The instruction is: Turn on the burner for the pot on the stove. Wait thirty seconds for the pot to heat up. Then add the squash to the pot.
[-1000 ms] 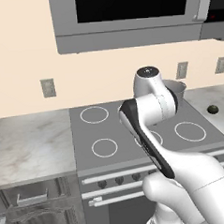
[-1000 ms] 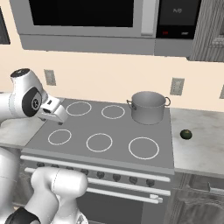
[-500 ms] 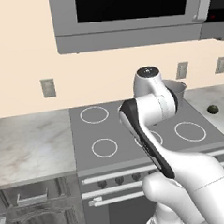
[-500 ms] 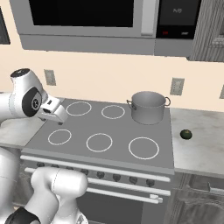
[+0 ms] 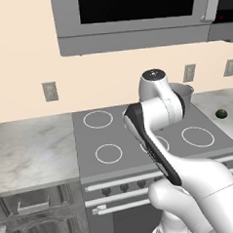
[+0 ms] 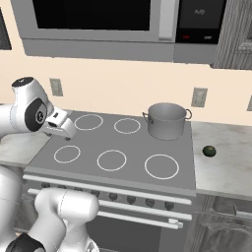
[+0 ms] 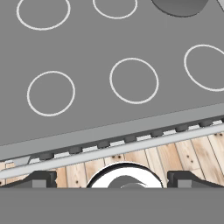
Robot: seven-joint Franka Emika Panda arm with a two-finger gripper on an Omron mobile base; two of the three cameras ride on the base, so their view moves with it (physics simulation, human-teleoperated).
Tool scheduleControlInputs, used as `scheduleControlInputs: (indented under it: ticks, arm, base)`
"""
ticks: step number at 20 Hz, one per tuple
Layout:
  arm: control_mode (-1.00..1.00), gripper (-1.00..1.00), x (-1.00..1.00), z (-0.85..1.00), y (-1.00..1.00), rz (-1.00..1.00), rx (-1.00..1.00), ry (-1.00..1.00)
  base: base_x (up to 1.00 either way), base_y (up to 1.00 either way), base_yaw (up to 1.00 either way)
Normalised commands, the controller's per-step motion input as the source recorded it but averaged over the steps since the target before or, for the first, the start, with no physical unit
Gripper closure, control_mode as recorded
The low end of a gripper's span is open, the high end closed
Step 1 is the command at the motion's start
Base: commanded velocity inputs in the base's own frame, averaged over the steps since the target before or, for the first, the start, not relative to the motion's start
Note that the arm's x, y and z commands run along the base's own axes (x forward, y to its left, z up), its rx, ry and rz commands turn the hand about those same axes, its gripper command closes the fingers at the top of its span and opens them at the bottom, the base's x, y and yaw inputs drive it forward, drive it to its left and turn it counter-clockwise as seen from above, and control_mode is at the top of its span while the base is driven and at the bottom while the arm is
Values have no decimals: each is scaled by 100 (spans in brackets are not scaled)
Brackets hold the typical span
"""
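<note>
motion: nothing moved since the earlier frames, arm and things sit as before
gripper: gripper (image 7: 112, 179) released, jaws spread wide, nothing between them; two small dark tips, looking down on the stove's front half; in the right base view the gripper (image 6: 65, 132) hangs over the stove's left edge
stove: stove (image 6: 135, 147) flat matte dark grey top, five thin white burner rings showing, row of small dark round knobs (image 6: 113, 196) along its front, pale bar handle below them
pot: pot (image 6: 167, 120) plain grey metal cylinder, open top, small side handles, on the stove's back right ring; in the left base view mostly hidden behind the arm
squash: squash (image 6: 209, 151) small dark green roundish lump on the mottled pale stone counter (image 6: 224, 162) just right of the stove, well apart from the pot
microwave: microwave (image 6: 93, 24) boxy grey, black window, on the wall above the stove
floor: floor (image 7: 197, 155) light wood planks in front of the stove
</note>
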Motion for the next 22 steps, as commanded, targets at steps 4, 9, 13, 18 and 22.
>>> scheduleControlInputs:
  ticks: [4,9,13,18,22]
  arm:
    - [-100,-100,0,0,0,0,0,0]
    - [-100,-100,0,0,0,0,0,0]
    - [-100,-100,0,0,0,0,0,0]
    - [-100,-100,0,0,0,0,0,0]
    - [-100,-100,0,0,0,0,0,0]
  base:
    - [0,0,0]
    - [0,0,0]
    - [0,0,0]
    - [0,0,0]
    - [0,0,0]
